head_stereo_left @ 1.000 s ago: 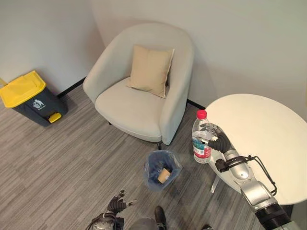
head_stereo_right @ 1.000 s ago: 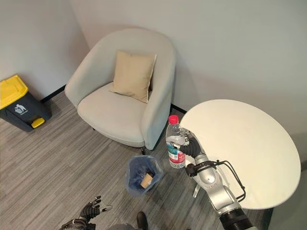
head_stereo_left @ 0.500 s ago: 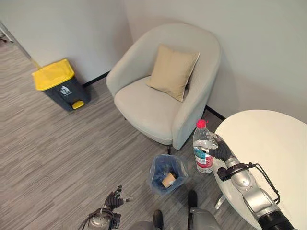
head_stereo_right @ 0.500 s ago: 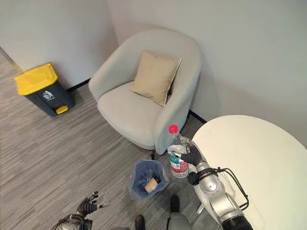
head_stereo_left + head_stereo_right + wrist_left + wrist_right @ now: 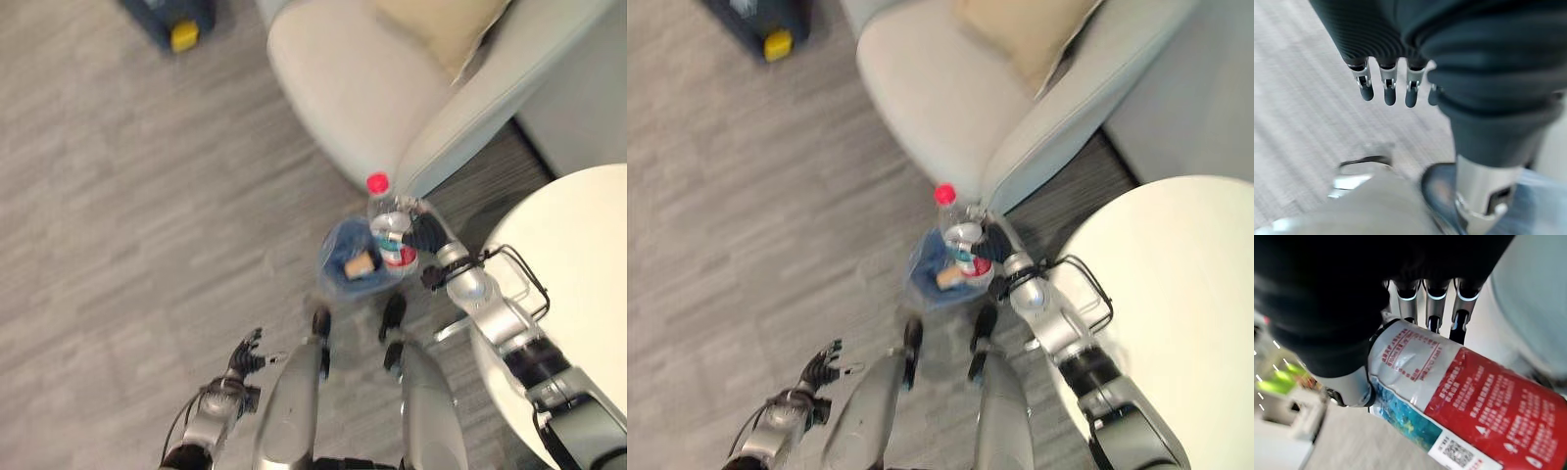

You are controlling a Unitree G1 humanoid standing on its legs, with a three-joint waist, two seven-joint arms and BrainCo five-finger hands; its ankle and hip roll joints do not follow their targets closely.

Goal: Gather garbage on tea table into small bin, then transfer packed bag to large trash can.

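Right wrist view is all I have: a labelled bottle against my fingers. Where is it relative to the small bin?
Observer: The bottle is held by the right hand just above the small bin, on the side nearer the armchair, red cap pointing away from the robot.
Operator: Anything already in the bin?
Observer: Yes, a tan piece of garbage lies inside its blue liner.
Operator: What's the left hand doing?
Observer: The left hand hangs low over the carpet with fingers spread, holding nothing.
Operator: Is the large trash can near?
Observer: Its yellow pedal peeks in at the far edge, across the carpet to the left of the armchair.
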